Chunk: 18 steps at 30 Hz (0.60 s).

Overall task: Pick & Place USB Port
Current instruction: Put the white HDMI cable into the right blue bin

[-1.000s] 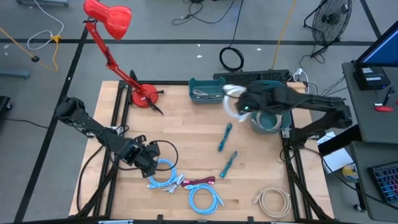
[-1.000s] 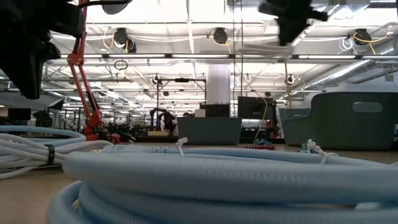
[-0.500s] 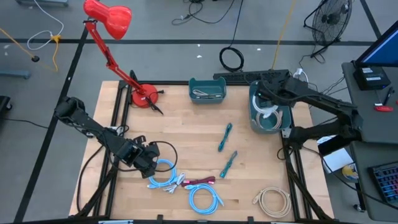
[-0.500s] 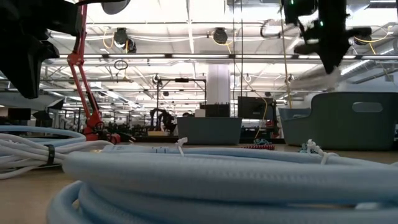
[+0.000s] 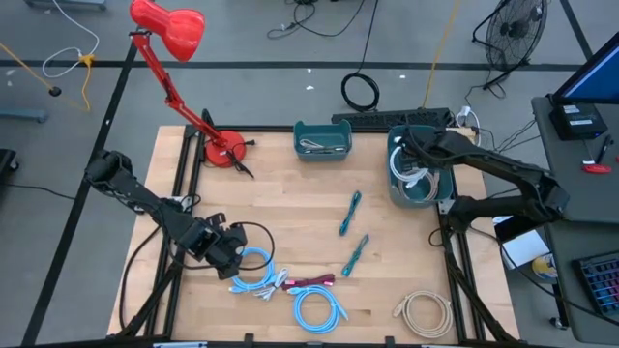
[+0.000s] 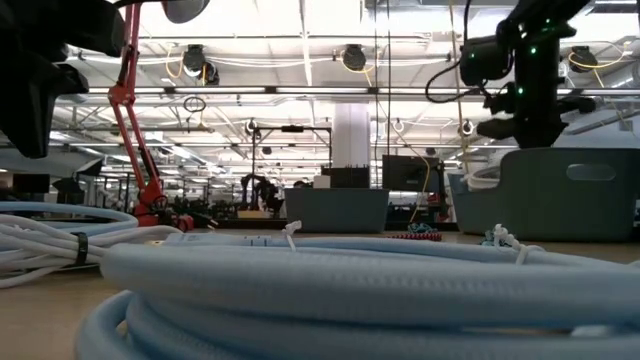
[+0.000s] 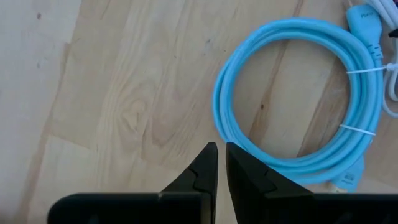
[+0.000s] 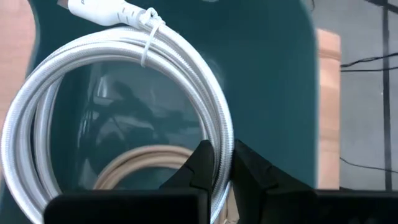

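Right gripper holds a white cable coil over the teal bin; left gripper waits nearly closed by the blue coil.

At the lower left of the high view, the left gripper point(image 5: 229, 253) hangs over bare wood with its jaws almost together and nothing between them, just beside a smooth light blue cable coil point(image 7: 298, 99) tied with thin white bands. The wooden counter point(image 5: 280, 203) has open room in the middle; two small teal cables point(image 5: 350, 213) lie there. At the upper right, close to the counter edge, the right gripper point(image 8: 222, 163) is pinched on a braided white USB cable coil point(image 8: 124, 74) above the glossy teal bin point(image 5: 418, 191), where a beige coil point(image 8: 143, 165) already lies. No writing can be read.
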### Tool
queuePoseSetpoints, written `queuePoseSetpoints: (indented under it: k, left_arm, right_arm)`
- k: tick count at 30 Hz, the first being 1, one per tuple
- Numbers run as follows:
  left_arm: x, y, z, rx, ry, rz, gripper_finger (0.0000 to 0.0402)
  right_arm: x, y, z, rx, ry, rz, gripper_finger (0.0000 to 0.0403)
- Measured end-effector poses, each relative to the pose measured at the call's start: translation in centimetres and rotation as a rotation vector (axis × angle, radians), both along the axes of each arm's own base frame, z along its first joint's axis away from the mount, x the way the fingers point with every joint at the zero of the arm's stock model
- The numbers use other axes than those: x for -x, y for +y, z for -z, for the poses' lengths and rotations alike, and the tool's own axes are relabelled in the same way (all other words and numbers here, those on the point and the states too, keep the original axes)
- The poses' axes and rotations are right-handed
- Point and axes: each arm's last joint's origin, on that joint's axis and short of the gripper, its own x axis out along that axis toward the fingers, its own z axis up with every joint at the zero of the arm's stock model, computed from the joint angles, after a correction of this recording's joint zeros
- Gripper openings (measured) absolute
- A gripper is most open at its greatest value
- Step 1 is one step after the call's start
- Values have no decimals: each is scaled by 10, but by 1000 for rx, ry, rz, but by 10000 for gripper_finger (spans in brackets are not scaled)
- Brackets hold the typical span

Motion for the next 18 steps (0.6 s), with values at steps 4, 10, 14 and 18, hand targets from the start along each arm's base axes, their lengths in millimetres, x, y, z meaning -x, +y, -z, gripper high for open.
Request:
queuePoseSetpoints:
  k: [4,10,14,18]
  left_arm:
    - [1,-1,0,21,18,2,35]
    - [5,-4,1,36,45,3,35]
    - [9,-7,1,35,56,-8,35]
    - [12,-9,1,33,66,-20,35]
  right_arm:
    - [2,-9,10,-26,25,-4,23]
    - [7,-19,17,-51,105,2,23]
    - [10,-26,21,-74,128,20,38]
    - [9,-31,24,-77,137,12,80]
